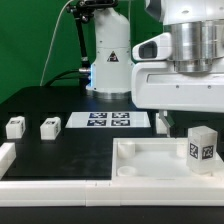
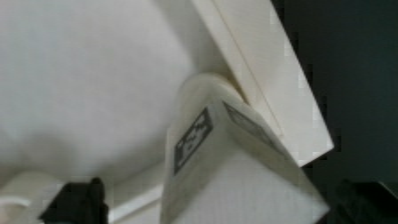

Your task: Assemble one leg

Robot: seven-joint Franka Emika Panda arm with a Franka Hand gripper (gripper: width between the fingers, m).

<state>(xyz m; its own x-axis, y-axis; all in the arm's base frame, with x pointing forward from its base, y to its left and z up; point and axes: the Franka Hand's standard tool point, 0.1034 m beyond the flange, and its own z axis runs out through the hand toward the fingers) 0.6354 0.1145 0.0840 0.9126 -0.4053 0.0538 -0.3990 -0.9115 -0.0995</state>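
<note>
One leg [image 1: 201, 143], a white block with marker tags on its faces, stands at the corner of the large white square piece [image 1: 145, 165] on the exterior view's right. My gripper [image 1: 192, 127] hangs right over it, with one dark finger [image 1: 164, 122] showing apart from the leg's side and the other hidden. In the wrist view the leg [image 2: 231, 165] fills the space between the fingers [image 2: 75, 200], and a gap shows beside it. The gripper [image 2: 214, 205] looks open around the leg. Two more legs [image 1: 15, 127] [image 1: 49, 127] lie on the black table at the exterior view's left.
The marker board [image 1: 108, 120] lies flat behind the square piece. A white robot base [image 1: 108, 60] stands at the back. A white rail [image 1: 40, 182] runs along the table's front edge and left corner.
</note>
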